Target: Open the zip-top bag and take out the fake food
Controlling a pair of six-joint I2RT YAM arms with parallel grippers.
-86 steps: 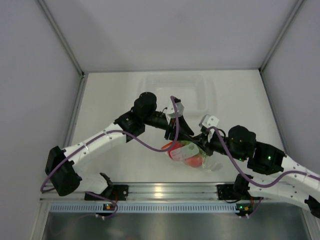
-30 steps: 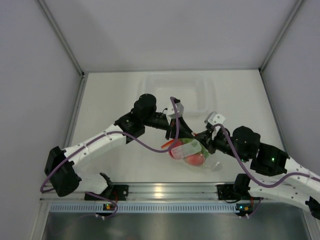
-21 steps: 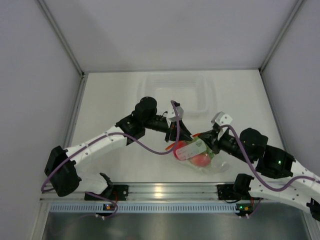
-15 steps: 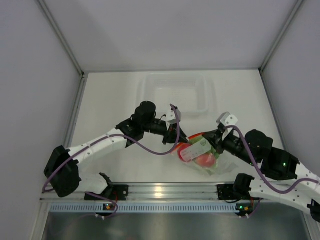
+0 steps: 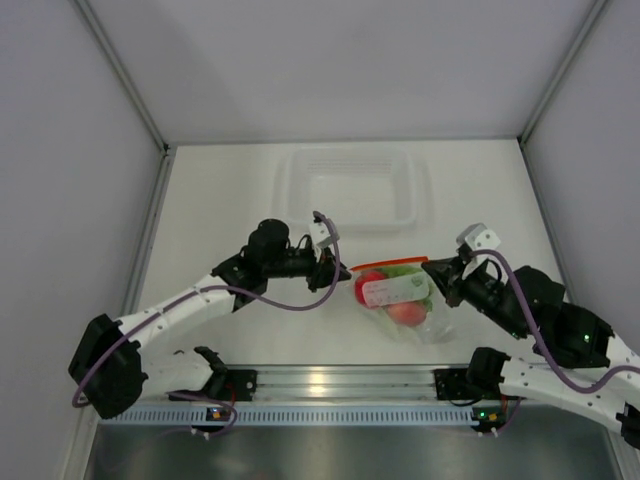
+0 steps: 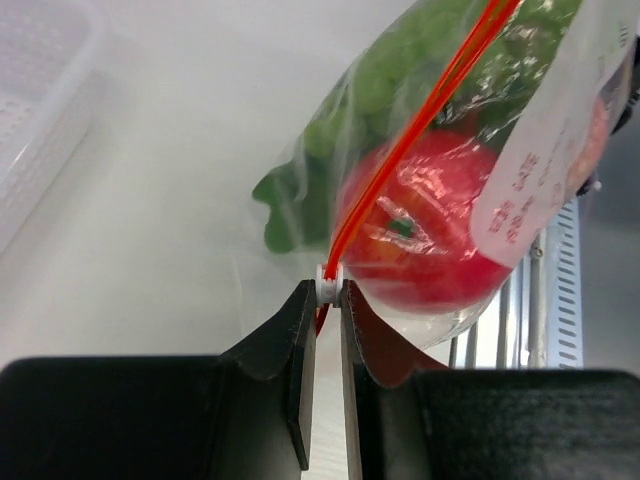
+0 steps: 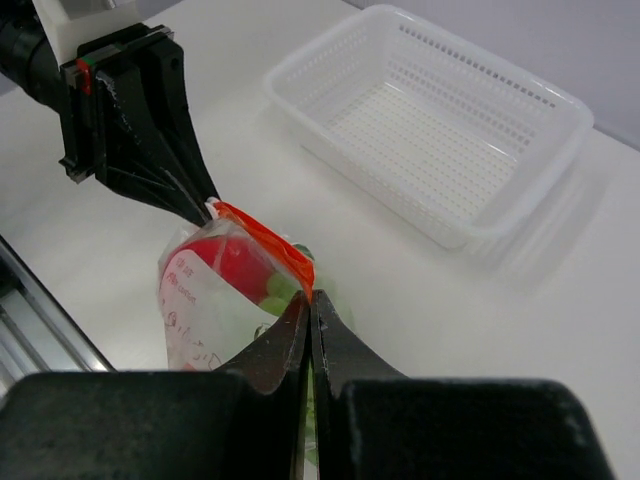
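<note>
The zip-top bag [image 5: 393, 297] hangs between my two grippers, its orange-red zip strip [image 6: 420, 130] pulled taut. My left gripper [image 6: 328, 287] is shut on the small white slider [image 6: 329, 283] at the strip's left end. My right gripper [image 7: 309, 297] is shut on the strip's other corner [image 7: 300, 265]. Inside the bag is the fake food: a red tomato [image 6: 430, 240], green lettuce [image 6: 290, 215] and green grapes [image 7: 272, 290]. A white label [image 5: 388, 290] covers part of the bag's side. From above, the left gripper [image 5: 345, 272] and right gripper [image 5: 433, 271] flank the bag.
A clear perforated tray [image 5: 410, 190] stands behind the bag at the table's far middle; its rim [image 7: 470, 225] shows in the right wrist view. The aluminium rail [image 5: 330, 380] runs along the near edge, just in front of the bag. Grey walls enclose the table.
Both arms have drawn apart. The bag moved right with the right gripper, and its zip strip now stretches straight between the grippers.
</note>
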